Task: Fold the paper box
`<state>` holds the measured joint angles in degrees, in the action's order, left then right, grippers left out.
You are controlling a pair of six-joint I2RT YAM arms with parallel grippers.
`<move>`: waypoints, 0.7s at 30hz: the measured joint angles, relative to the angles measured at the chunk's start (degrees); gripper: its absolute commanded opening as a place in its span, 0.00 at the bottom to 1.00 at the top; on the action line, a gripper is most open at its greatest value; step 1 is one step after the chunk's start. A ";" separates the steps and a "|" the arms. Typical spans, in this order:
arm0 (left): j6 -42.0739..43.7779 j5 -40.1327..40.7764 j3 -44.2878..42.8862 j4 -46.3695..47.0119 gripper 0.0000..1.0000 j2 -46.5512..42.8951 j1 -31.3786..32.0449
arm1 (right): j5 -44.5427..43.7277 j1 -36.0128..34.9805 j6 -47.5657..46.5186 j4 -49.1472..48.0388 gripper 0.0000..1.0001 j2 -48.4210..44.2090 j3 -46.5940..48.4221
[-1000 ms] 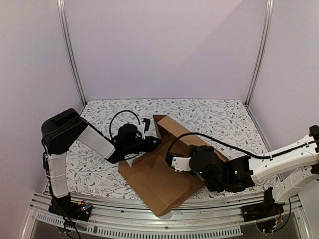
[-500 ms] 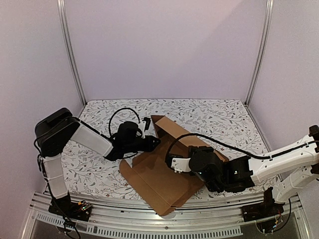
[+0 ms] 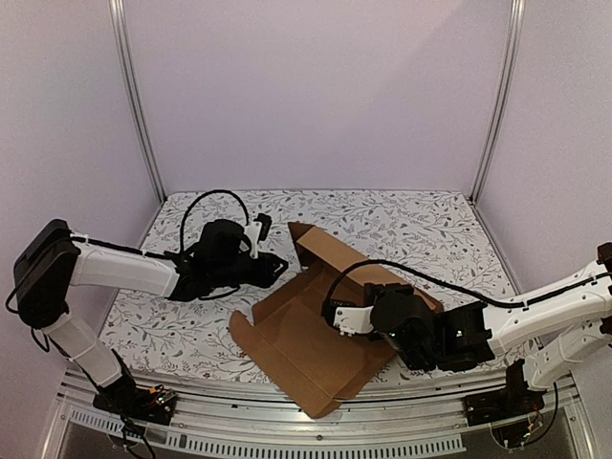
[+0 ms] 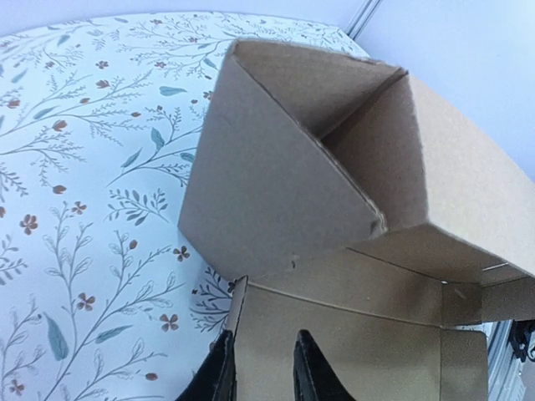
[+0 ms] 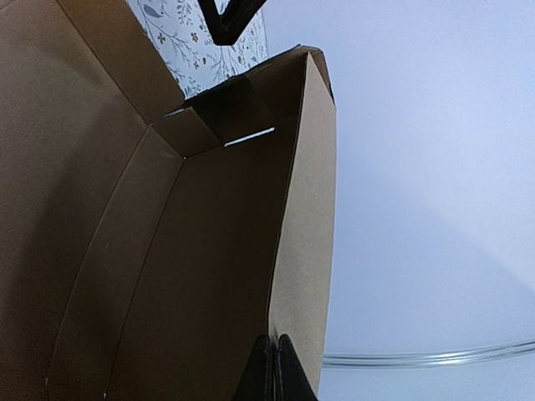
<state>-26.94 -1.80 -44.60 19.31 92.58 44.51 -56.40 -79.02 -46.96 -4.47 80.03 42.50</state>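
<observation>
The paper box [image 3: 306,339], brown corrugated cardboard, lies half-formed in the middle of the table with its far walls raised and a wide panel flat toward me. My left gripper [image 3: 280,269] is at the box's left edge. In the left wrist view its jaws [image 4: 263,363] stand a little apart, and a thin upright flap edge [image 4: 236,305] of the paper box [image 4: 284,192] stands beyond the left finger, not touching it. My right gripper [image 3: 334,314] is inside the box. In the right wrist view it [image 5: 277,361] is shut on the top edge of a raised wall [image 5: 305,251].
A floral cloth [image 3: 421,225] covers the table. Metal posts [image 3: 139,105] [image 3: 497,105] stand at the back corners before purple walls. The box's near corner [image 3: 317,406] reaches over the front rail [image 3: 287,435]. The right arm's black cable [image 3: 430,279] arcs over the box.
My left arm has stretched out low and drawn its gripper a little to the left, and its jaws have parted slightly. The right gripper stays pinched on the wall.
</observation>
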 measured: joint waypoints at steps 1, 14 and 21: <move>0.26 0.59 0.35 -1.22 0.24 -1.20 -0.15 | 0.02 0.02 -0.07 0.00 0.00 -0.22 -0.15; 0.96 -3.76 -6.78 -4.26 0.31 6.38 -10.27 | 0.83 0.39 -0.46 0.31 0.00 -1.95 -0.90; 0.26 -10.78 -18.45 -0.50 0.33 18.18 -15.52 | 1.33 0.39 0.11 1.01 0.00 -2.95 -0.92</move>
<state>-26.68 -12.58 -63.05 18.81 110.76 28.99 -55.07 -78.63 -46.85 -3.46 77.08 41.58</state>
